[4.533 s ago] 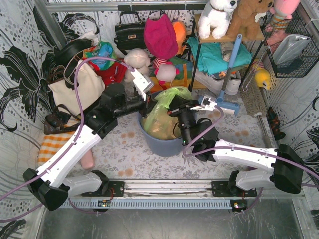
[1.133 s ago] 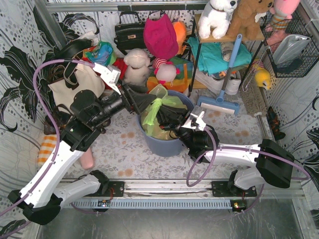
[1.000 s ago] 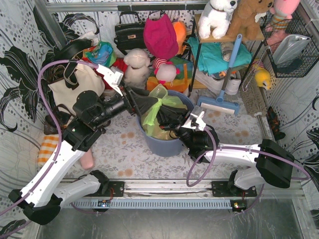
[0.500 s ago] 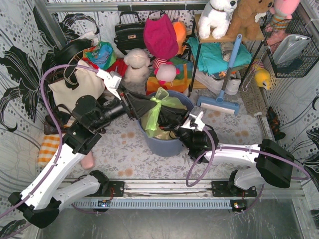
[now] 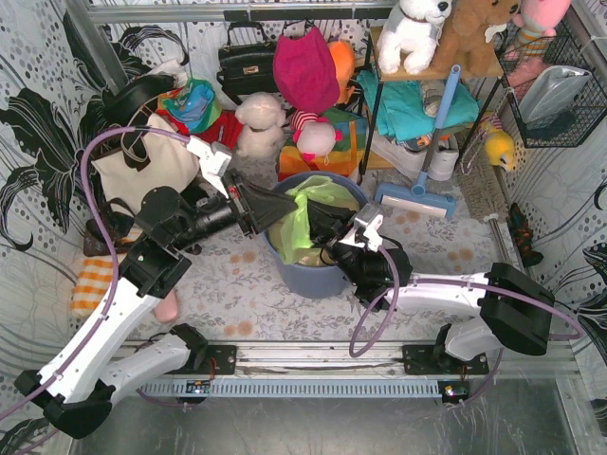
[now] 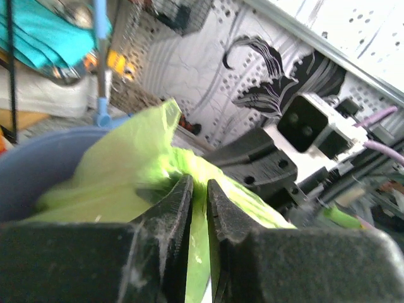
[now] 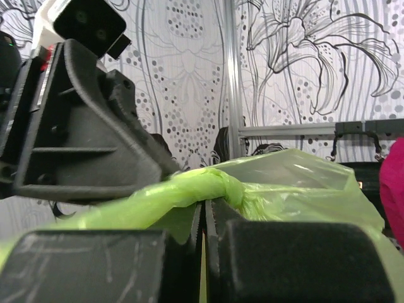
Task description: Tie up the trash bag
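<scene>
The light-green trash bag sits in the round blue-grey bin, with tan paper showing through it. My left gripper comes in from the left and is starting to open on a strip of the bag's top, which runs between its fingers. My right gripper comes in from the right, close beside the left one. It is shut on a thin fold of bag plastic just under a twisted, knot-like roll of the bag. The two grippers almost touch over the bin.
Handbags, soft toys and cloth are piled behind the bin. A blue squeegee mop leans at the back right by a shelf with teal cloth. A wire basket hangs on the right wall. An orange checked cloth lies left.
Over the last second the right gripper kept its grip on the bag and the left one began to open. The left gripper shifted, and the upright green strand between them shortened into a tight roll.
</scene>
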Controlling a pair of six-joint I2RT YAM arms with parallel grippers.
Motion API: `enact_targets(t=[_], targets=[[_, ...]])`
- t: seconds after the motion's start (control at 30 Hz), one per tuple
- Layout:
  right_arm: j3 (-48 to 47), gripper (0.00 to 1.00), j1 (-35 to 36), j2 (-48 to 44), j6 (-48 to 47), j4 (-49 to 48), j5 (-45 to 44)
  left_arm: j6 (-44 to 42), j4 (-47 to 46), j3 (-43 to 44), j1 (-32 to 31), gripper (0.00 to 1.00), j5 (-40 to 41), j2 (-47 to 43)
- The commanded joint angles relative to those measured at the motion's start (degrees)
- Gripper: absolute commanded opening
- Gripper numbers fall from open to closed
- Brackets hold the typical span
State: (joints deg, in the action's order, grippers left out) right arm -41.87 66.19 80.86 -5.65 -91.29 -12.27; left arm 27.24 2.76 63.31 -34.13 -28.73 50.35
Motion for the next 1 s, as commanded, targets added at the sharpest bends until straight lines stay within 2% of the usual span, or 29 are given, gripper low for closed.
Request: enact_targets(t=[0.0,0.13,0.27,0.5,0.6,0.67,0.97], targets=[[-2.64,0.00,-0.30,1.00,-2.95,-5.98,-2.89,1.96,2.53,-1.60,-0.85,0.25,-6.48,-0.56],[-3.09,0.00,-0.30,0.91,-3.47,-5.97,-2.64,1.15,5.10,-2.28,-0.83,0.38,-3.56,-1.70],[-3.13,0.00,-0.33,0.26,-3.51,-5.94,-1.48,0.87,5.85,-2.97,-0.84,0.39,-2.58,-2.35],[-2.11,0.00,-0.28,-1.63,-1.06,-5.92,4.55,0.58,4.65,-3.11,-0.82,0.48,-1.56,-1.74],[-2.03,0.00,-0.28,-2.00,0.28,-5.92,8.24,-0.59,5.27,-1.95,-0.80,0.56,1.04,-1.56],[-2.21,0.00,-0.28,-2.18,0.93,-6.01,9.14,-1.19,4.82,-1.76,-0.84,0.57,1.69,-1.61],[-4.36,0.00,-0.35,-0.14,-2.35,-5.94,8.43,1.77,0.00,-4.34,-0.78,0.56,-9.28,0.63]])
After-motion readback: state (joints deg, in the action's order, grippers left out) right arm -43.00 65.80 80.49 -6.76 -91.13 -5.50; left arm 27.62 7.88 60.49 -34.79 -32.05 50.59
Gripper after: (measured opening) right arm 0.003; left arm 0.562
